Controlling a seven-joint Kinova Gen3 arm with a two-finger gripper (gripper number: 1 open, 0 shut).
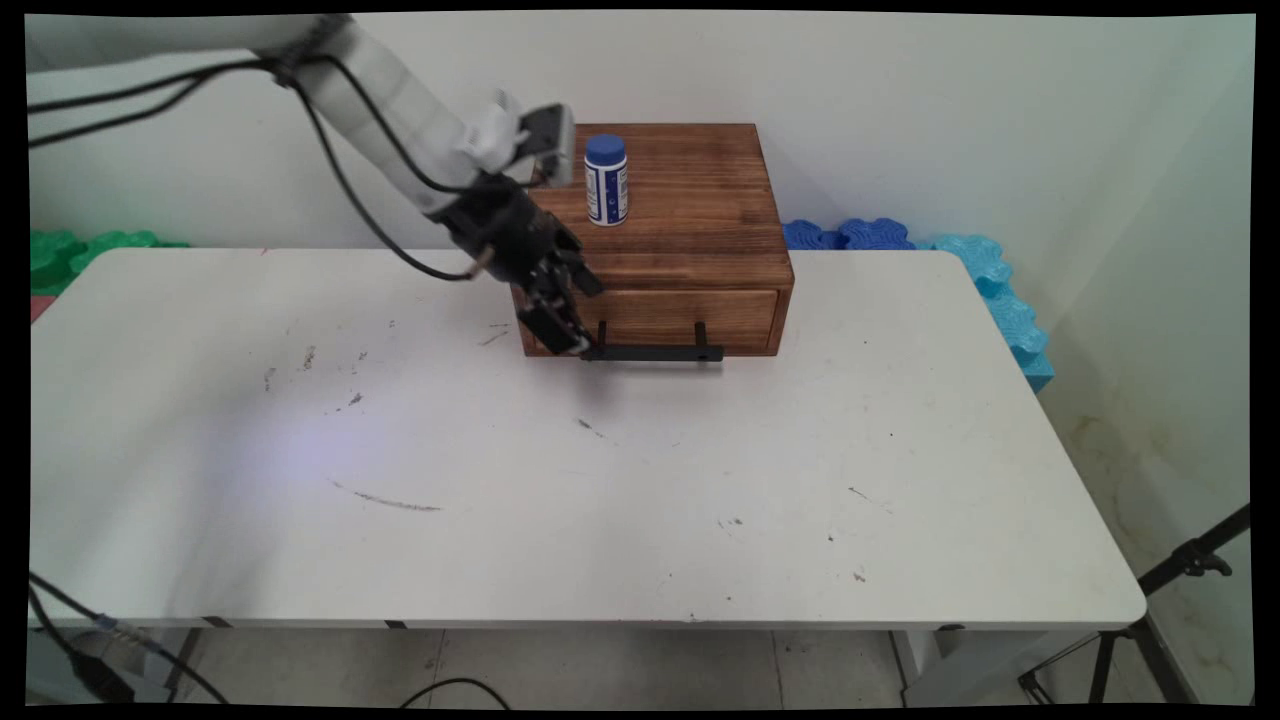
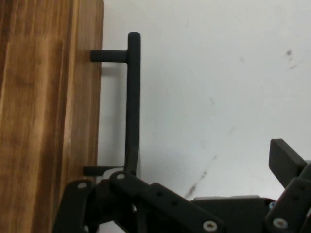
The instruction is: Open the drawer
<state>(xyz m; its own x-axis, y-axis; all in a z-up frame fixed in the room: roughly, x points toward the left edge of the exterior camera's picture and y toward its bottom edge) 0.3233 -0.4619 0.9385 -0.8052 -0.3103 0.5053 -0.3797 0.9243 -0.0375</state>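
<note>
A brown wooden box [image 1: 690,220] with one drawer [image 1: 680,318] stands at the table's far middle. The drawer looks shut and has a black bar handle [image 1: 655,353] [image 2: 132,102] across its front. My gripper [image 1: 568,340] [image 2: 199,170] is well above the handle's left end, open. In the hand view one finger [image 2: 119,178] overlaps the bar's end and the other finger [image 2: 285,158] stands far off over the bare table. Nothing is held. A white bottle with a blue cap [image 1: 606,180] stands upright on the box's top, close behind the arm's wrist.
The white table [image 1: 600,480] carries scuff marks and nothing else in front of the box. Blue foam tiles [image 1: 990,280] lie behind its right far corner and green ones [image 1: 80,250] behind its left. A black tripod [image 1: 1180,570] stands off the near right corner.
</note>
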